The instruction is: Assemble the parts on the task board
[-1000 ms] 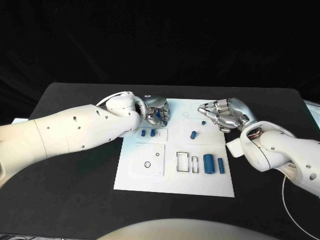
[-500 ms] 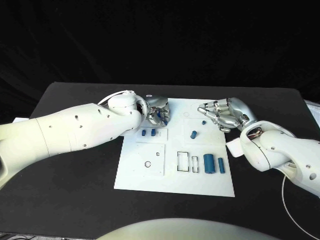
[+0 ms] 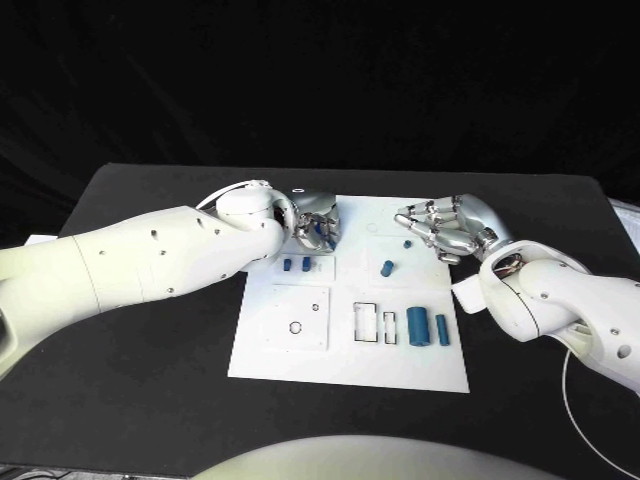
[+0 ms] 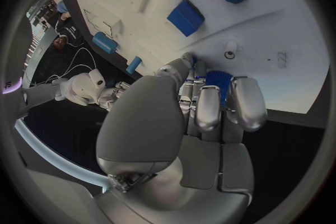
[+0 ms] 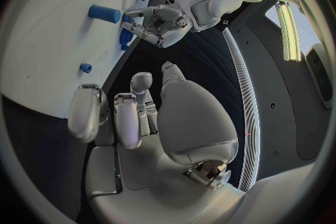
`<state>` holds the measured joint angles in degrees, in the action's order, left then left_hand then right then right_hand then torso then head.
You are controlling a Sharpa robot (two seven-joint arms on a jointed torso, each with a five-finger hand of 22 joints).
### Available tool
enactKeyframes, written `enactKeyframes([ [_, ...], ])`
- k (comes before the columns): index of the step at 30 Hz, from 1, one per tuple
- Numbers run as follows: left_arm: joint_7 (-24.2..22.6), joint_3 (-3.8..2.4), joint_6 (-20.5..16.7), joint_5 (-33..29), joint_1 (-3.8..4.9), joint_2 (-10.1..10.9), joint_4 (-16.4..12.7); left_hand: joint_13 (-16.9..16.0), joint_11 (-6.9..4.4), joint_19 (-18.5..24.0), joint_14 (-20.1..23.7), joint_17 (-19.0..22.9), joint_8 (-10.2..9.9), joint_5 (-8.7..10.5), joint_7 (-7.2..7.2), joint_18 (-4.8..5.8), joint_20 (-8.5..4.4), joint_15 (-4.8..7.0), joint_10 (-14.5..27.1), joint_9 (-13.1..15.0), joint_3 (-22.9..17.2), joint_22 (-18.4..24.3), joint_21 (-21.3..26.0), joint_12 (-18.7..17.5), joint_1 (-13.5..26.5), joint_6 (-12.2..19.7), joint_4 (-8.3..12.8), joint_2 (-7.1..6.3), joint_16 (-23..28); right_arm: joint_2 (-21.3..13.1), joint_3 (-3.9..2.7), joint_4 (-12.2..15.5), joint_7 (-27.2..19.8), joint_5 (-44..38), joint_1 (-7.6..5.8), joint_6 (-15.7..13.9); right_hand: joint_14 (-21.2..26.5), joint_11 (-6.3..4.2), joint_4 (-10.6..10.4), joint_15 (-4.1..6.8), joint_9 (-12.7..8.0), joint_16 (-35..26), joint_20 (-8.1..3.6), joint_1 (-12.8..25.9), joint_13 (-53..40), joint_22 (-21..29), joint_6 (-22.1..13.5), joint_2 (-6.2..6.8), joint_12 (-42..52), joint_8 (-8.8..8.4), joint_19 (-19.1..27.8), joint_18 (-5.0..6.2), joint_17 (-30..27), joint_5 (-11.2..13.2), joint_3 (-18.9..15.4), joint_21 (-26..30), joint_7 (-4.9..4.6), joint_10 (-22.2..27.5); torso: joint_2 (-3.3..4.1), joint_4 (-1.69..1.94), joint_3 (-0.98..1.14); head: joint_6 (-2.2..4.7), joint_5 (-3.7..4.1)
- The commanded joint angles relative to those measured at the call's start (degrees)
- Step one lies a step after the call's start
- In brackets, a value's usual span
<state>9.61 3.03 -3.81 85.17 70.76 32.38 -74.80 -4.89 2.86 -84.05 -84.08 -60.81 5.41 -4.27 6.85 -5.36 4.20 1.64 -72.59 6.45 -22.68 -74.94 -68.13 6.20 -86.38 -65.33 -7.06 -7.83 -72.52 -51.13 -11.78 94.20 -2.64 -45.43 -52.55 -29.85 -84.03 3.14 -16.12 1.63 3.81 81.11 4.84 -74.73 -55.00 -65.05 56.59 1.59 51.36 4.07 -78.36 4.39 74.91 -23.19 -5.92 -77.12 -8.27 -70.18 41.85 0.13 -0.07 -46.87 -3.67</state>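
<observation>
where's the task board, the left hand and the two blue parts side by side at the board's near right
task board point(image 3: 407, 370), head view, bare near edge.
left hand point(image 3: 313, 222), head view, middle of the hand.
two blue parts point(image 3: 420, 327), head view, on the larger one.

I see the task board point(image 3: 349, 365) mid-table point(image 3: 147, 400). L hand point(image 3: 314, 222) over board's far-left corner, fingers round a part point(image 4: 218, 79). R hand point(image 3: 450, 230) over far-right edge, apart from L. Two small parts point(image 3: 297, 266) side by side just in front of L hand. One part point(image 3: 388, 268) board ctr. Two long parts point(image 3: 427, 328) side by side near-right, slots point(image 3: 374, 323) just left of them.
</observation>
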Motion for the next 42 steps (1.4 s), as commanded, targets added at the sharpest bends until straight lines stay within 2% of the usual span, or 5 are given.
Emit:
enactKeyframes([
  [1,-0.45,0.21,-0.10,-1.69,-0.61,0.31,-0.46,-0.10,0.09,-1.22,-1.34,0.05,-0.33,0.29,0.31,1.12,-0.34,0.21,-0.59,0.02,-0.78,-3.41,-0.43,-0.42,-0.48,-0.44,0.43,0.63,-0.45,0.12,0.01,-0.03,-0.37,-0.11,0.07,0.94,-3.15,-0.02,-0.02,-0.35,0.10,-0.27,-0.08,0.07,0.03,-0.07,-0.16,-0.62,0.33,0.08,-0.02,0.59,1.40,-0.32,-0.21,0.20,0.14,0.47,-0.03,0.01,-0.02,0.12,0.05],
  [14,-1.74,-1.61,-5.13,-5.76,-0.54,5.06,-4.65,-0.28,0.41,-1.25,-1.28,0.45,-0.80,0.34,0.77,1.21,-0.16,-0.05,-0.99,-0.29,-2.70,-3.85,-0.87,-1.11,-0.49,-0.84,2.32,-0.07,-0.72,0.14,0.02,-0.24,-0.36,-0.01,0.22,1.01,-3.15,-0.02,-0.02,-0.35,0.10,-0.27,-0.08,0.07,0.03,-0.07,-0.16,-0.62,0.33,0.08,-0.02,0.59,1.40,-0.32,-0.21,0.20,0.14,0.47,-0.12,0.15,0.05,0.57,-0.03],
  [22,-1.70,-2.48,-5.81,-7.81,-0.49,8.16,-6.81,-0.32,0.45,-1.25,-1.26,0.54,-0.89,0.35,0.83,1.22,-0.12,-0.09,-1.10,-0.36,-3.07,-3.94,-0.95,-1.27,-0.28,-0.97,2.67,-0.30,-0.79,0.09,0.04,-0.33,-0.38,0.18,0.57,1.06,-3.15,-0.02,-0.02,-0.35,0.10,-0.27,-0.08,0.07,0.03,-0.07,-0.16,-0.62,0.33,0.08,-0.02,0.59,1.40,-0.32,-0.21,0.20,0.14,0.47,-0.05,0.10,0.02,0.81,-0.18],
  [32,0.25,-2.73,-1.16,-8.68,-0.37,10.19,-6.97,-0.37,0.50,-1.21,-1.16,0.98,-1.13,0.43,0.81,1.22,-0.04,-0.16,-1.19,-0.52,-3.44,-4.06,-0.99,-1.62,0.71,-1.06,2.90,-0.83,-0.77,-0.09,0.04,-0.28,-0.34,0.22,0.68,1.07,-3.15,-0.02,-0.02,-0.35,0.10,-0.27,-0.08,0.07,0.03,-0.07,-0.16,-0.62,0.33,0.08,-0.02,0.59,1.40,-0.32,-0.21,0.20,0.14,0.47,0.03,0.04,-0.02,0.71,-0.24],
  [42,0.58,-2.67,0.50,-8.80,-0.44,10.05,-5.74,-0.39,0.48,-1.19,-1.14,1.04,-1.19,0.44,0.77,1.21,-0.03,-0.16,-1.21,-0.56,-3.50,-4.06,-0.96,-1.69,0.89,-1.04,2.94,-0.94,-0.77,-0.10,0.04,-0.24,-0.37,0.22,0.70,1.08,-3.15,-0.02,-0.02,-0.35,0.10,-0.27,-0.08,0.07,0.03,-0.07,-0.16,-0.62,0.33,0.08,-0.02,0.59,1.40,-0.32,-0.21,0.20,0.14,0.47,0.02,0.03,-0.05,0.57,-0.44],
])
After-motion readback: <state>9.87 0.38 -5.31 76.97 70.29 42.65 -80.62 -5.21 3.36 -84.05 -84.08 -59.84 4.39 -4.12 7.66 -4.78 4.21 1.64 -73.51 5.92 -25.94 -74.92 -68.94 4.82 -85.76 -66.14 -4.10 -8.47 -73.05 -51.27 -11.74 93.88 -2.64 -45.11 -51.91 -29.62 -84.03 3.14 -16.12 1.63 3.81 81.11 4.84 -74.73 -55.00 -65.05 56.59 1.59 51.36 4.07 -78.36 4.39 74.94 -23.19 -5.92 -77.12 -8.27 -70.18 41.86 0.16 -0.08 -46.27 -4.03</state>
